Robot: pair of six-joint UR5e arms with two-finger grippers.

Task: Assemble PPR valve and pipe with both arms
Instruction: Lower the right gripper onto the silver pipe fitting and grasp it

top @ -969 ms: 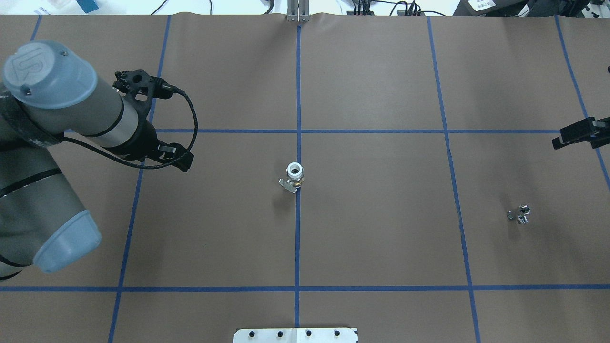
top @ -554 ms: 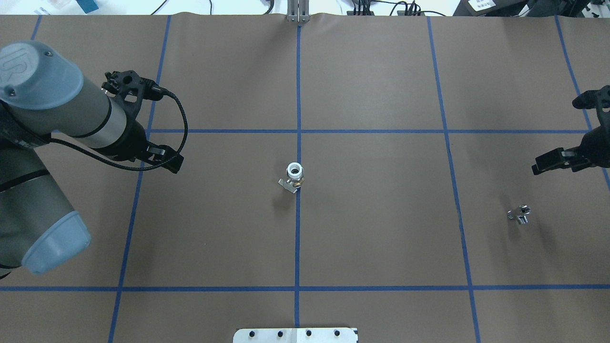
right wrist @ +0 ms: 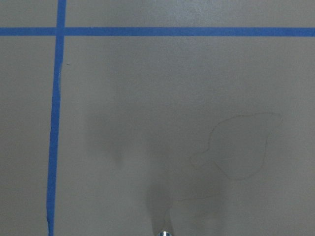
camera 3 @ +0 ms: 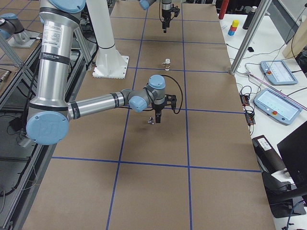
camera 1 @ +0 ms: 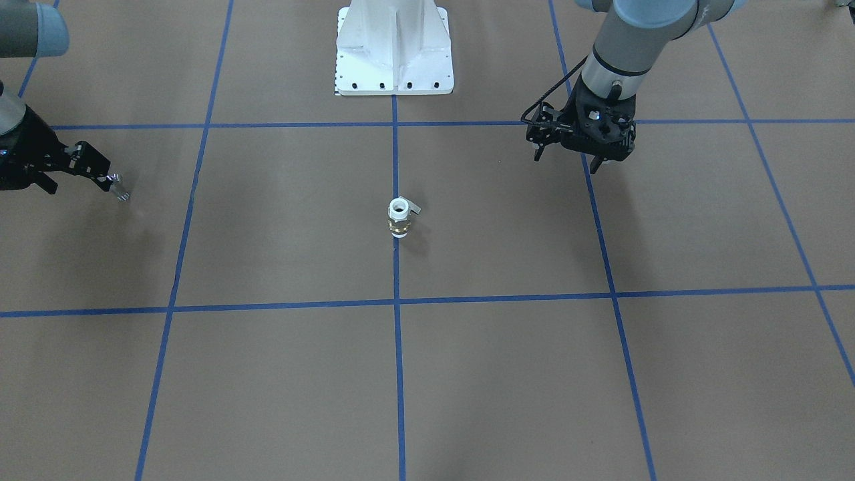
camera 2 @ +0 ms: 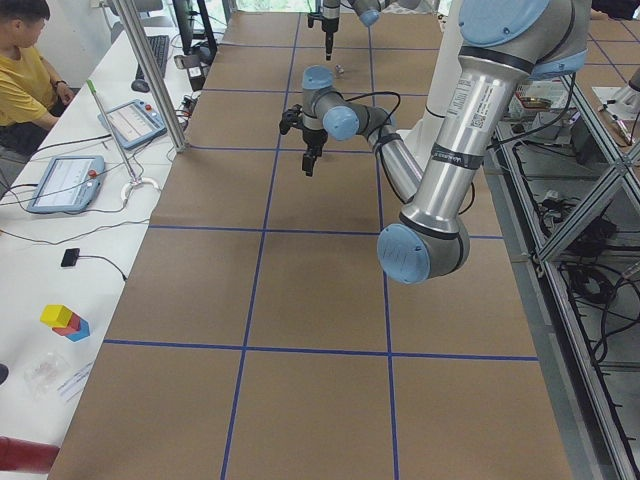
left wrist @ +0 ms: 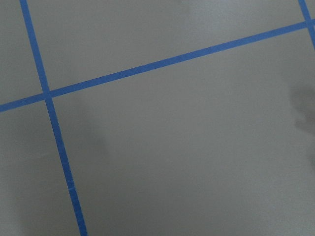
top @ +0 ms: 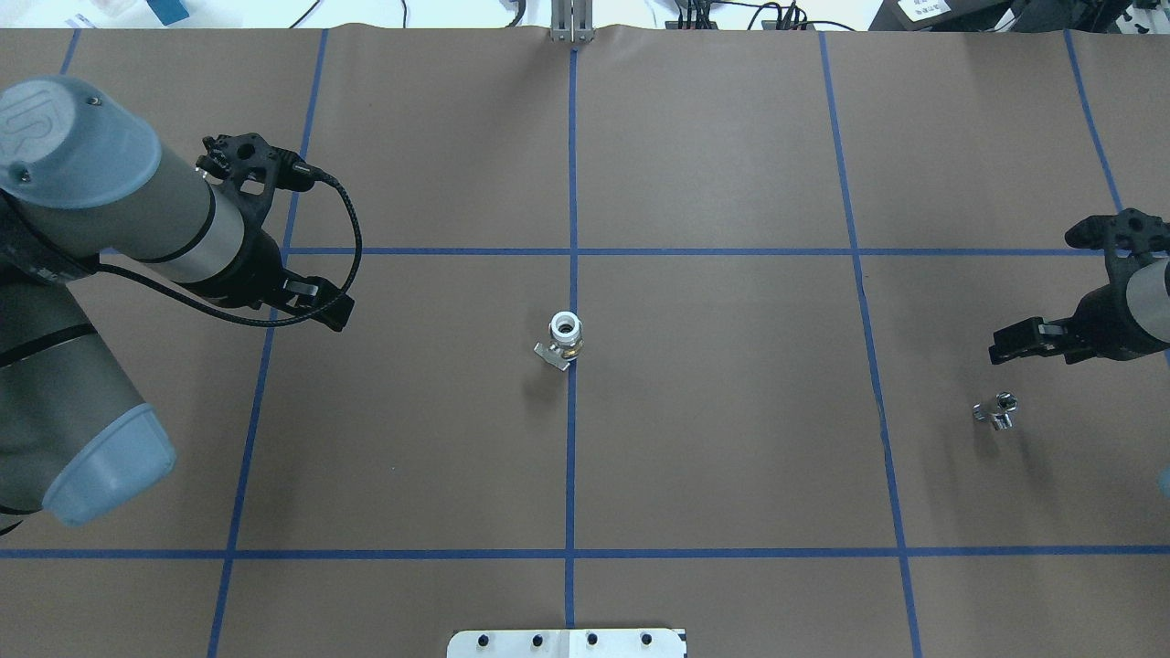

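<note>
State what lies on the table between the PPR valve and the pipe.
Only brown table covering and one blue tape line separate the PPR valve from the pipe; the overhead view shows it.

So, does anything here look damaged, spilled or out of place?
Nothing stands out. The white-and-brass stubby valve stands upright on the centre blue tape line; only a faint curved outline marks the brown table cover.

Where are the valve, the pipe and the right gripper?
PPR valve (top: 569,344), overhead view, on its brass band below the white top ring.
pipe (top: 996,410), overhead view, on its silver body.
right gripper (top: 998,351), overhead view, at its fingertips.
</note>
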